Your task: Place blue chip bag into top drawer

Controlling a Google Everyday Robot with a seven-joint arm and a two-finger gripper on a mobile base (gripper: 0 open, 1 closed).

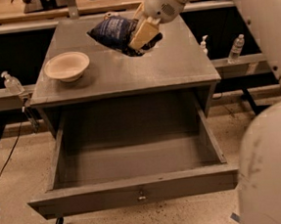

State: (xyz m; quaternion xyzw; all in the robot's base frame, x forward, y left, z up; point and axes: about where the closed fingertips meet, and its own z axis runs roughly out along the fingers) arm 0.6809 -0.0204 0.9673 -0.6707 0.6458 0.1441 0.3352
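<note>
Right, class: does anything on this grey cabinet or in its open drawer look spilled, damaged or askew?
Nothing stands out. The end effector grips the crinkled navy-blue foil chip bag over the grey cabinet top, the cream round bowl sits upright at left, and the wide grey top drawer is pulled out squarely.
</note>
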